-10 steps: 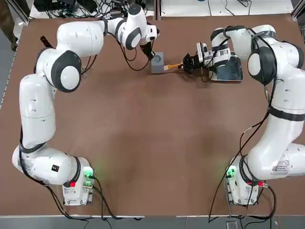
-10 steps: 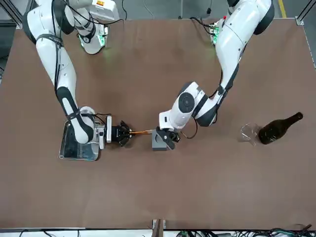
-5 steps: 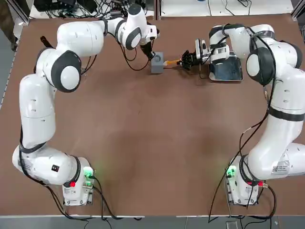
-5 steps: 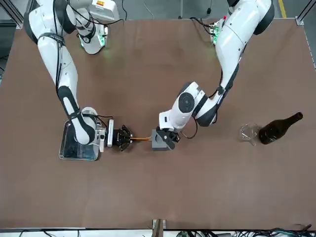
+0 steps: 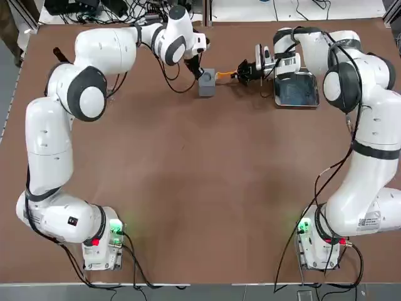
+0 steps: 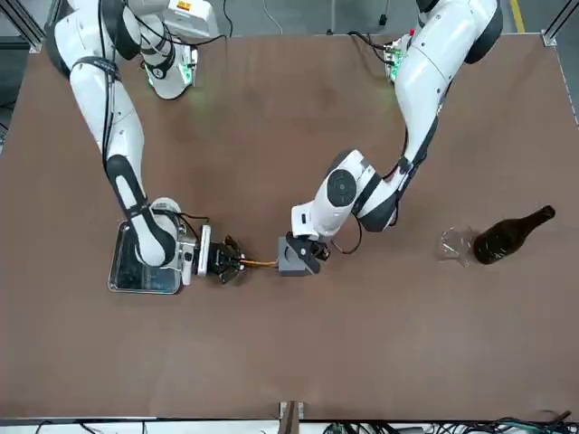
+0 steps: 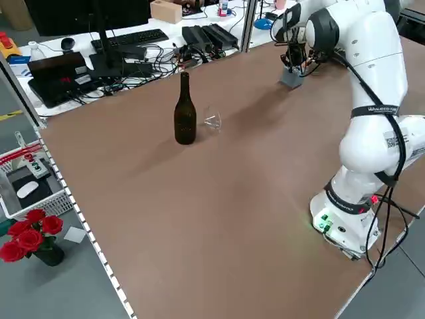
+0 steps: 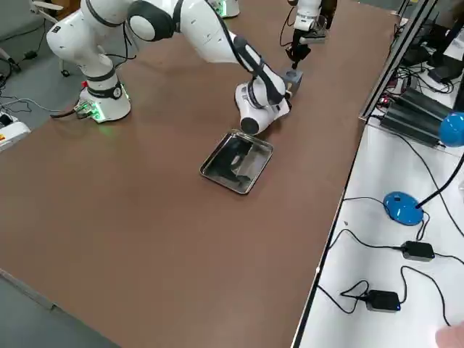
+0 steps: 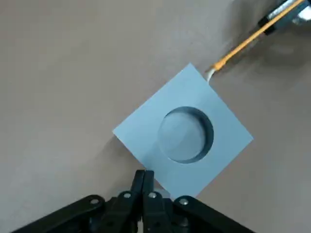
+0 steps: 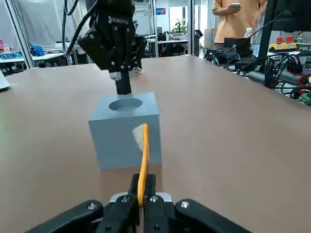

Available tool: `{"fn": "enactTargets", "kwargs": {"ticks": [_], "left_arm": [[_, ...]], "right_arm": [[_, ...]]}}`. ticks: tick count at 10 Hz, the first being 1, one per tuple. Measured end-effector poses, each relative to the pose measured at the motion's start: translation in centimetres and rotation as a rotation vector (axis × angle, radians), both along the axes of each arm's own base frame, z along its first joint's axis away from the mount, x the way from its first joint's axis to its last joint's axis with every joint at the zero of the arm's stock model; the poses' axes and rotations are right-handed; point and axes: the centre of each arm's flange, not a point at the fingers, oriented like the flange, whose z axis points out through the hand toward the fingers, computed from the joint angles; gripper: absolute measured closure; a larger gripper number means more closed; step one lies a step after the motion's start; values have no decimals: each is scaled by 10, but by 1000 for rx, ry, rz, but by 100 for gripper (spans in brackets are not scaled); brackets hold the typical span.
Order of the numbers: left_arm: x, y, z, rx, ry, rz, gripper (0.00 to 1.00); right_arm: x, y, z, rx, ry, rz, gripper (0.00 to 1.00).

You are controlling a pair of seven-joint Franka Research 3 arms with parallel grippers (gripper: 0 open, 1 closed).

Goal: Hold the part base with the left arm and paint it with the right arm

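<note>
The part base (image 5: 207, 82) is a small grey cube with a round hole on top, standing on the brown table at the far middle. My left gripper (image 5: 199, 71) is shut, and its joined fingertips (image 10: 122, 85) press down on the cube's top edge beside the hole. My right gripper (image 5: 245, 70) is level with the cube on its right, shut on a thin orange brush (image 10: 143, 162). The brush's white tip (image 10: 138, 137) lies against the cube's side face (image 10: 127, 138). In the left wrist view the tip (image 9: 210, 74) meets a corner of the part base (image 9: 183, 133).
A shiny metal tray (image 5: 296, 91) lies just right of the right gripper, under that arm's wrist. A dark bottle (image 6: 507, 235) and a small glass (image 6: 457, 244) stand far out on the left arm's side. A person (image 10: 235, 19) stands beyond the table.
My right gripper has swung toward the table's far edge, carrying the brush tip along the cube's side face. The left gripper and the cube have stayed put.
</note>
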Motion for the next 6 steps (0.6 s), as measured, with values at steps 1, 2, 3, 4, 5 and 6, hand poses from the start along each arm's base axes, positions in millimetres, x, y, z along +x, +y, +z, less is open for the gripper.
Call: {"fn": "enactTargets", "kwargs": {"ticks": [1, 2, 3, 4, 5, 6], "left_arm": [[0, 0, 0, 0, 0, 0, 95], [0, 0, 0, 0, 0, 0, 95], [0, 0, 0, 0, 0, 0, 95], [0, 0, 0, 0, 0, 0, 95], [0, 0, 0, 0, 0, 0, 95], [0, 0, 0, 0, 0, 0, 95]], "right_arm": [[5, 0, 4, -2, -5, -9, 95], [11, -2, 9, -9, -11, -22, 95], [18, -3, 15, -9, -11, -35, 95], [24, -4, 20, -7, -5, -47, 95], [28, -7, 23, -9, 5, -60, 95], [33, -16, 25, -16, 32, -82, 95]]}}
